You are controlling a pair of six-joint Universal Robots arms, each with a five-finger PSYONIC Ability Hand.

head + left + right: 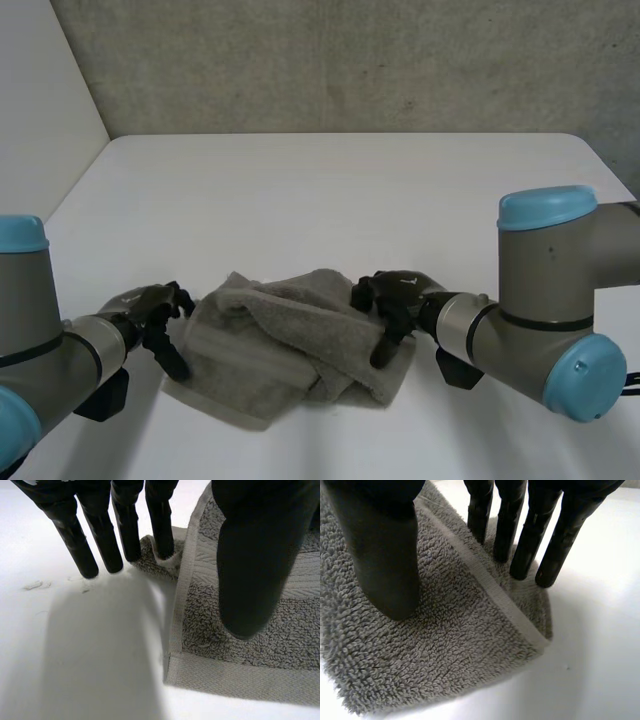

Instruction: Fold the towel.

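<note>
On table (330, 190) — towel (290, 345), left hand (155, 305), right hand (395, 295)

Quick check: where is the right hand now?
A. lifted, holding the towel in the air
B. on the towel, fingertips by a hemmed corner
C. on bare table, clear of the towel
B: the right hand has straight fingers down on the grey towel, beside its hemmed corner.

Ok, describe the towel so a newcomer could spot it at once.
On the white table, look at the near side. The grey terry towel lies there rumpled and partly folded, left robot hand at one side, right robot hand at the other. It is soft grey; the hands are black.
</note>
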